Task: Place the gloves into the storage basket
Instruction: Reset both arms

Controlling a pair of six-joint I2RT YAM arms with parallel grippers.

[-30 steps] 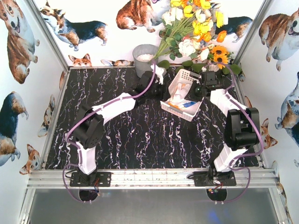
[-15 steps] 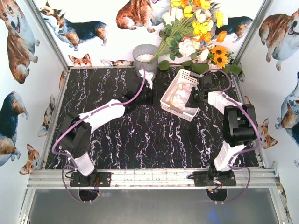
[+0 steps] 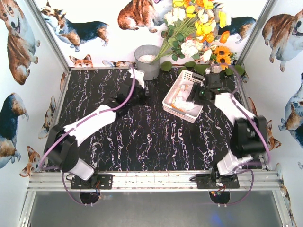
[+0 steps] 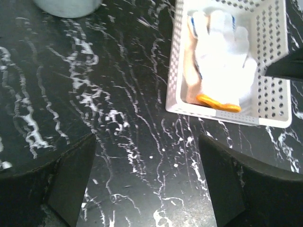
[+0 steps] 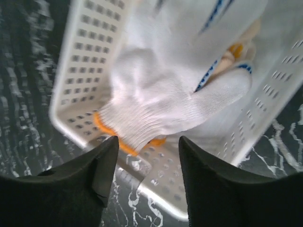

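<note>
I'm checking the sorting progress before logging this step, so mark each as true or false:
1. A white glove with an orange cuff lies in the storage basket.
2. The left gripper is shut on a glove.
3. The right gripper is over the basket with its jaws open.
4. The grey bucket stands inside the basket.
1. True. The white glove lies in the storage basket, orange cuff toward its near wall.
2. False. The left gripper is open, with only the table showing between its fingers.
3. True. The right gripper hangs over the basket, jaws apart.
4. False. The grey bucket stands on the table, left of the basket.
</note>
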